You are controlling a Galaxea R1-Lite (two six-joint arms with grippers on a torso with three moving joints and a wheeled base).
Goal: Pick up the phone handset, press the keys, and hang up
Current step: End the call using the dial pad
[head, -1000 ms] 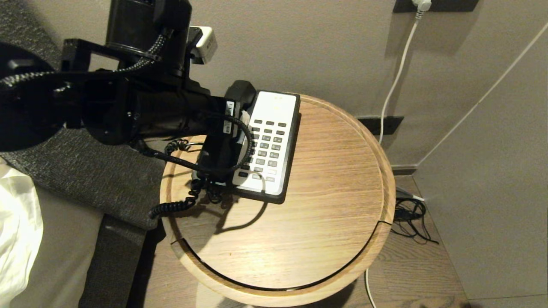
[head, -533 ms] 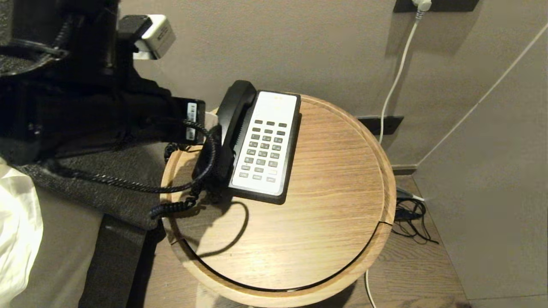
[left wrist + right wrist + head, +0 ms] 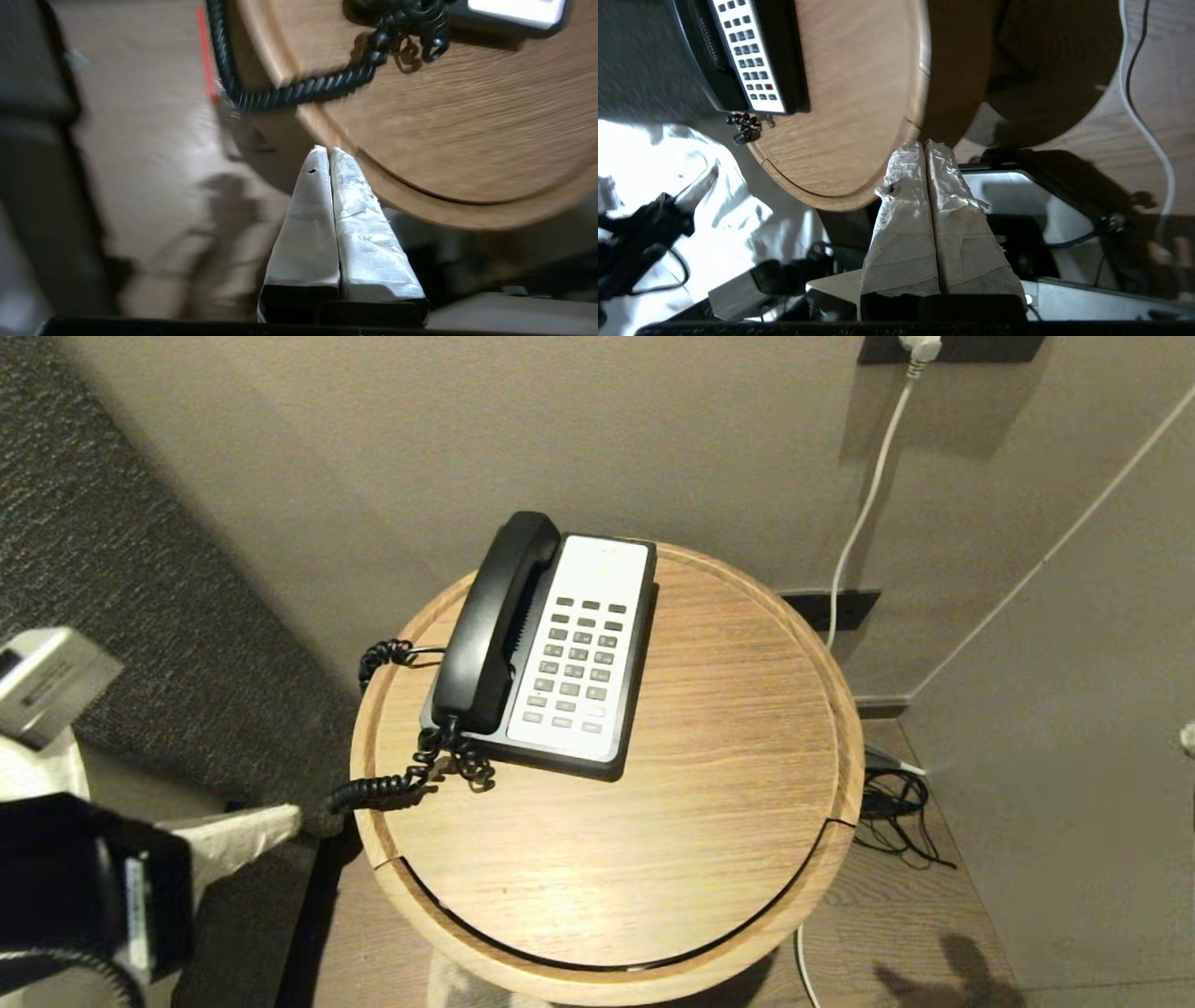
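Observation:
The glossy black phone handset [image 3: 490, 616] lies in its cradle along the left side of the black-and-white phone base [image 3: 602, 569]. The dark grey keys [image 3: 579, 663] sit in the white faceplate beside it and also show in the right wrist view [image 3: 747, 51]. The black coiled cord [image 3: 392, 789] hangs over the table's left rim [image 3: 299, 91]. My left gripper [image 3: 291, 815] is shut and empty [image 3: 327, 150], low and off the table's left edge, apart from the phone. My right gripper [image 3: 924, 144] is shut and empty, below and off the table's near-right side.
The phone stands at the back left of a round wooden table [image 3: 653, 840] with a raised rim. A wall is close behind. A white cable [image 3: 864, 504] runs down the wall to black cables [image 3: 896, 803] on the floor. A dark grey upholstered panel [image 3: 168, 616] stands left.
My left arm has pulled away from the handset, down and to the left, clear of the table. The handset stays on the cradle.

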